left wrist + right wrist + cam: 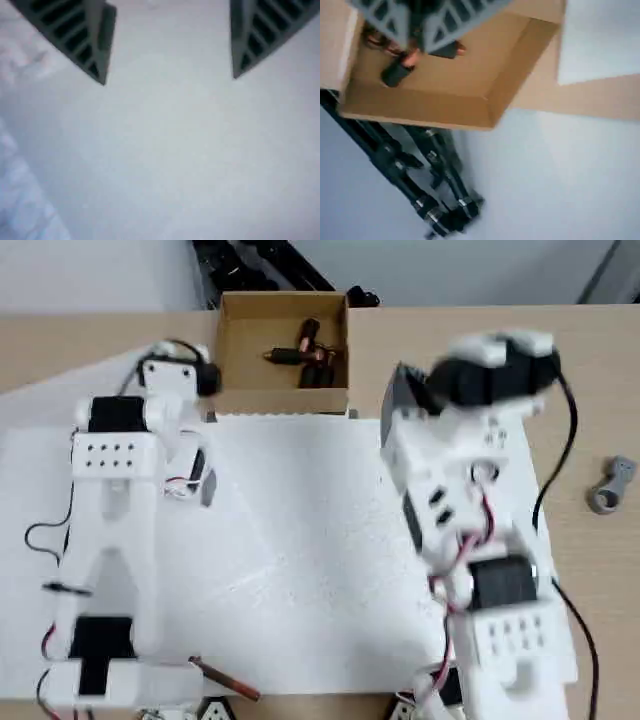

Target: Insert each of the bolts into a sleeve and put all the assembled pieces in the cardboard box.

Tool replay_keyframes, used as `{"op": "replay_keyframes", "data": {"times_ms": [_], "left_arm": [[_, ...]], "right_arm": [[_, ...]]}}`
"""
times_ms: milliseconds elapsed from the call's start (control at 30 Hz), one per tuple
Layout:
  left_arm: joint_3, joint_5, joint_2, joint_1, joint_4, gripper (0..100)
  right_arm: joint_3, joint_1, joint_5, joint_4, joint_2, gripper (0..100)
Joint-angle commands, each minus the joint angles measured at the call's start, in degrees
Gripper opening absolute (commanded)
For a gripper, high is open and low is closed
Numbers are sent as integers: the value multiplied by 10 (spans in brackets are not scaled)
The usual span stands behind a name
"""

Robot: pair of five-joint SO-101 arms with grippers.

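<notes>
1. Here the left fingers (pixel 82 35) stand wide apart with nothing between them, and only the white foam sheet (pixel 175 160) lies below their tips.
2. The right fingers (pixel 445 25) are drawn close together. I can make out nothing gripped in them.
3. Just beyond the tips of the right fingers sits the cardboard box (pixel 445 107). In the high view the box (pixel 232 350) stands on the desk (pixel 100 340), ahead of both arms and nearer the right fingers.
4. The assembled pieces (pixel 305 355) lie inside the box, copper bolts pushed into dark sleeves. Several are there, but how many is hard to tell. In the right wrist view they (pixel 395 75) show past the fingertips, on the box floor.
5. A copper-coloured rod (pixel 225 680) lies well behind the left fingers, close by that arm's base at the sheet's near edge. It looks like one more bolt, and whether it already wears a sleeve I cannot tell.
6. Judged from this, most of the task is done. That last rod seems to be what is left to bring to the box.
7. A small grey part (pixel 612 485) lies well out to the side of the right fingers.
</notes>
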Motion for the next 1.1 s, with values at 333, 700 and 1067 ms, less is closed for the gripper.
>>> {"op": "replay_keyframes", "data": {"times_ms": [333, 700, 1067], "left_arm": [[219, -717, -39, -72, 16, 115], [416, -822, -222, -7, 16, 118], [431, -829, -244, 84, 14, 118]], "right_arm": [[-177, 54, -6, 110, 176, 4], [-165, 188, -6, 107, 189, 4], [-125, 204, -4, 167, 232, 4]]}}
